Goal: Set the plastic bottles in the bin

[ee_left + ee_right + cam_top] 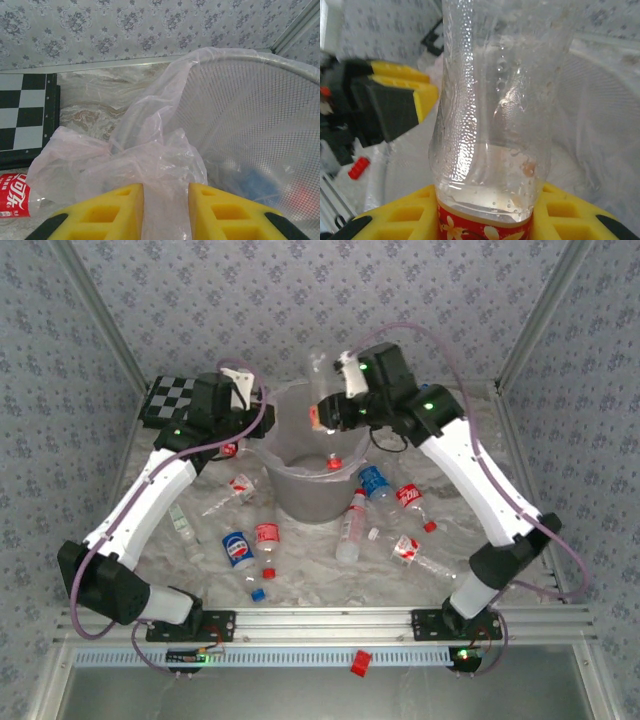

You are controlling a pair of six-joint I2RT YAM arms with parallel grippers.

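Patterned wallpaper all round, marbled bench below, and I'm at the drop. My right claw is pinched on a clear bottle with a red label, fingers clamped on the label band in the right wrist view, the clear body standing up past the camera. In the top view that bottle sits upper centre of the frame, right above the far rim of the bin.

My left claw is at the bin's left rim, just right of the chequered board. Its fingers are nearly together, and in the left wrist view the bag liner runs down between them, so I judge it is pinching the film and holding the mouth open, though I can't see the contact itself.

The red cap seen over the bin's opening is the held bottle's own. Plenty of plastic bottles are strewn across the lower centre of the top view, so I'd call the job early.

Next move, as I read it: bring the bottle squarely over the opening, clear of the rim and loose film, then spread the right fingers and let it fall. After that, down to the bench for another.
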